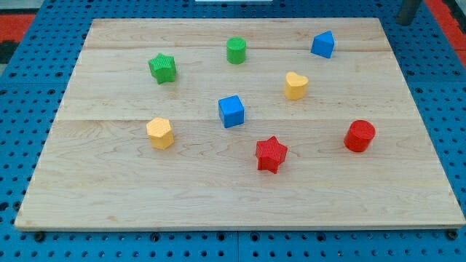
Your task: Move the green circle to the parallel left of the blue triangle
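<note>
Green circle (236, 50) is sitting near the view's top of the wooden board (240, 196), a little left of centre, well apart from the blue triangle (323, 44), which is lying to its right at almost the same height in the view.

Going from the view's left: the yellow hexagon (160, 133) is resting on the left half of the board, about midway down. Above it and just slightly right, the green star (163, 68) is lying near the top, to the left of the green circle and a touch lower. Next, the blue cube (231, 111) is sitting near the board's middle, below the green circle. The red star (271, 153) is lying lower and to the right of the cube. The yellow heart (295, 85) is resting above the red star, between the cube and the blue triangle in height. The red cylinder (360, 136) is standing farthest right, below the blue triangle. None of the blocks is touching another.

At the view's top right corner, the dark rod is showing off the board, over the blue pegboard (14, 145), with my tip (405, 22) well apart from every block, nearest the blue triangle. The arm is carrying no jaws, only the rod, and it is holding nothing.
</note>
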You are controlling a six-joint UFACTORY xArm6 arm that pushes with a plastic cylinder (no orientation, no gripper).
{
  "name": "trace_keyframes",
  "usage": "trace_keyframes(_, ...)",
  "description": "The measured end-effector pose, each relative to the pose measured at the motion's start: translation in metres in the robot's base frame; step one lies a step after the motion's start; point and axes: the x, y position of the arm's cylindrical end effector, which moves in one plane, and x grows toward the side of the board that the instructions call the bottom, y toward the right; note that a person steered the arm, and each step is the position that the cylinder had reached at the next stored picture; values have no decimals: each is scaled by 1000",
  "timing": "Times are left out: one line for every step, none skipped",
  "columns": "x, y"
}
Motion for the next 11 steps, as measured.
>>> trace_keyframes(11,5)
trace_keyframes(71,-36)
trace_keyframes(138,-114)
trace_keyframes(150,-120)
trace_keyframes(153,-129)
trace_keyframes(127,-159)
trace_keyframes(100,-179)
trace_keyframes(91,-197)
trace_keyframes(101,-312)
trace_keyframes(119,-369)
trace_keyframes(120,-436)
